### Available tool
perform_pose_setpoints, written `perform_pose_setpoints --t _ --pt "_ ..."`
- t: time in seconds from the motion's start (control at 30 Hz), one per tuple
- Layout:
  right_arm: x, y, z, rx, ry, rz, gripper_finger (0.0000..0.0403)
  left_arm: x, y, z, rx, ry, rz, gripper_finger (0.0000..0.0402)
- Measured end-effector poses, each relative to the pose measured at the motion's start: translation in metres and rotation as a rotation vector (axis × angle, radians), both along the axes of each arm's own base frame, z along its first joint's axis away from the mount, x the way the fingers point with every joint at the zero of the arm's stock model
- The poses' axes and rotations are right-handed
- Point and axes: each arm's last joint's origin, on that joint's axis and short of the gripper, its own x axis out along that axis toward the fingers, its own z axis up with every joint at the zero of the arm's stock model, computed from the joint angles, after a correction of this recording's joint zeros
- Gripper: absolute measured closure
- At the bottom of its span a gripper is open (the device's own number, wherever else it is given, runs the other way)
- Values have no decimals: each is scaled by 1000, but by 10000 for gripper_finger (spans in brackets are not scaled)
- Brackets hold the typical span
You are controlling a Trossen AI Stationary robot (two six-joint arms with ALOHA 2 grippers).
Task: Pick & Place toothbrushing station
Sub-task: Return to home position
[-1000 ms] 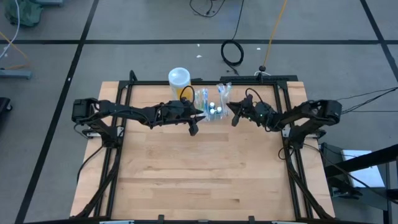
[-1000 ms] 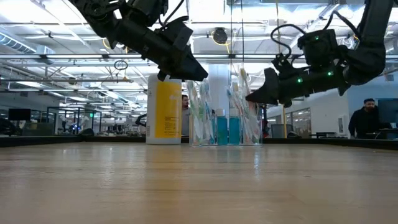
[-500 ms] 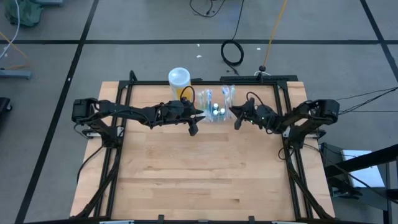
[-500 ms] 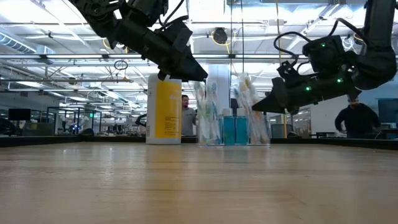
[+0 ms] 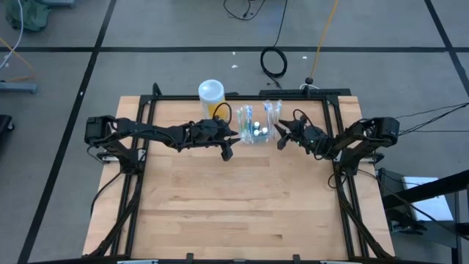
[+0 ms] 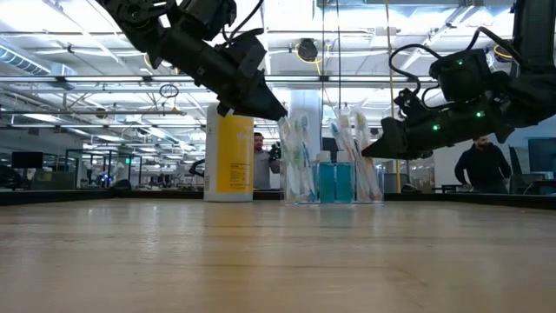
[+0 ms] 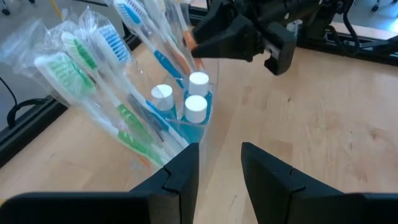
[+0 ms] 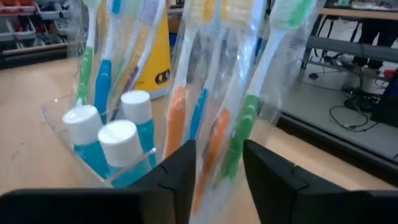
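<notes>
Between parted left end effector (image 7: 219, 149), parted right end effector (image 8: 217, 146): clear toothbrushing station (image 8: 59, 124), wrapped toothbrushes (image 7: 93, 68), blue tubes (image 7: 196, 107).

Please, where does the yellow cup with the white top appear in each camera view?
High view: yellow cup near the table's far edge, left of the clear toothbrush holder.
Low view: cup standing left of the holder.
Left wrist view: cup not in it; the holder is.
Right wrist view: cup behind the holder's toothbrushes.
Shared landmark: the holder.

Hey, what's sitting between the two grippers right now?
The toothbrushing station, holding wrapped toothbrushes and blue tubes, stands between the left gripper and the right gripper; the high view shows it.
</notes>
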Motion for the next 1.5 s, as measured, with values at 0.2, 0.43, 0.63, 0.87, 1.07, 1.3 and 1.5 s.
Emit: perform_pose_setpoints --t 0.2,0.43,0.63,0.87,1.07,1.3,1.5 --pt "1 0 11 -41 -93 1 245 0 -1 -1 -15 2 4 275" --pt "0 4 27 -103 -141 119 246 -10 -3 11 -16 19 1 275" --pt "-5 13 55 -147 -292 322 257 -39 -9 39 -34 54 4 275" --pt "-19 25 83 -153 -417 511 277 -72 -22 80 37 -43 66 275" --pt "-31 39 101 -201 -492 573 300 -108 -27 107 74 -95 81 275" --pt "-45 54 124 -260 -680 606 334 -151 -31 126 67 -129 86 275" --pt "-45 61 123 -294 -636 426 375 -178 -33 137 70 -187 88 275"
